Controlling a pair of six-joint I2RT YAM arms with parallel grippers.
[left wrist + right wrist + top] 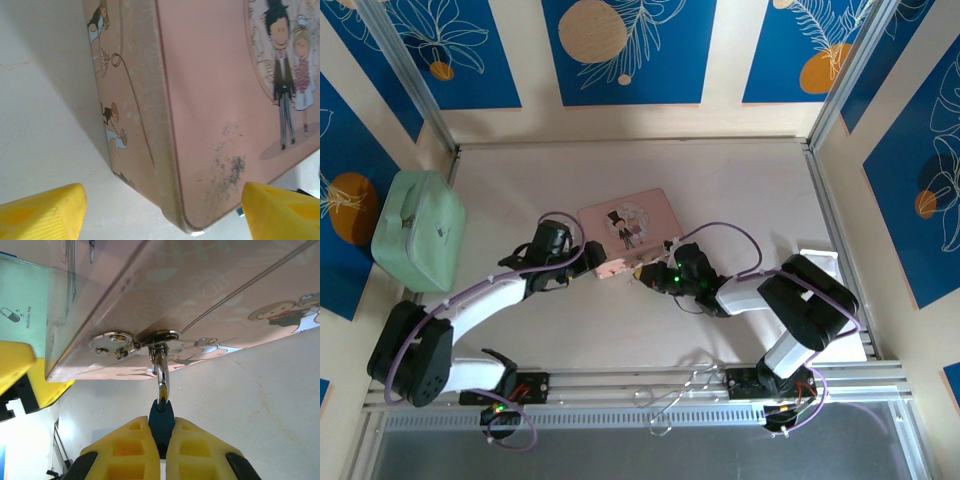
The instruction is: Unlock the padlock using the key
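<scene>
Within right claw [161,430], padlock [161,415] points shackle-first toward box hasp [159,336].

right gripper [161,429] pinched shut on blue padlock [161,416], silver shackle [162,382] hooked through metal clasp [161,337], on pink picture tin [210,295]

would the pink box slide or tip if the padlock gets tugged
Probably slides: the pink box lies flat on the smooth table and looks like thin tin, so likely light. Tipping seems unlikely, since it is wide and low. The padlock, pinched in the right gripper, hooks through the clasp, so it may swing first.
</scene>
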